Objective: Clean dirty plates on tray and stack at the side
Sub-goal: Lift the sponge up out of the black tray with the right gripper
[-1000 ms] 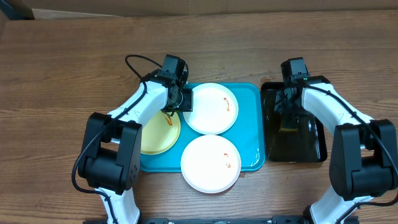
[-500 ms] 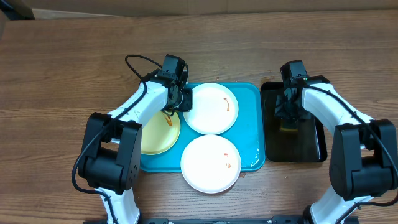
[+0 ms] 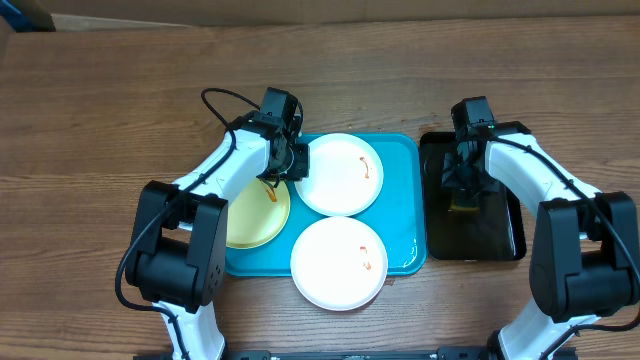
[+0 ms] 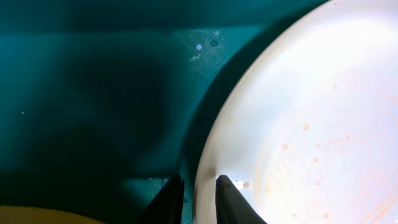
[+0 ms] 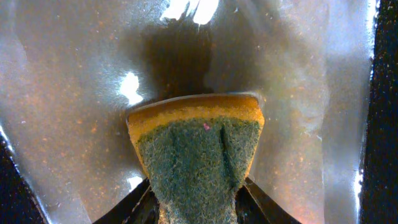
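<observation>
Just tightened, overhead: left gripper (image 3: 293, 160) at the left rim of the far white plate (image 3: 340, 175) on the turquoise tray (image 3: 405, 200); right gripper (image 3: 462, 192) down in the black tray (image 3: 500, 235). Left wrist: fingers (image 4: 171, 199) part open astride that rim. Right wrist: jaws clamped on the sponge (image 5: 199, 149). Likely ready for wiping.

The table (image 3: 100, 100) fills nearly all I can see from here. It is a broad top in brown wood grain, the streaks running from side to side, some boards darker than others, with faint seams between them. Its finish is dull and takes the light evenly. The light falls from above, soft, and leaves only weak shadows on the wood. Past the far edge runs a pale tan strip (image 3: 350, 8), cardboard-coloured; what it is I cannot tell. At the far left corner sits a dark shape (image 3: 22, 14), cut off by the edge of view.
</observation>
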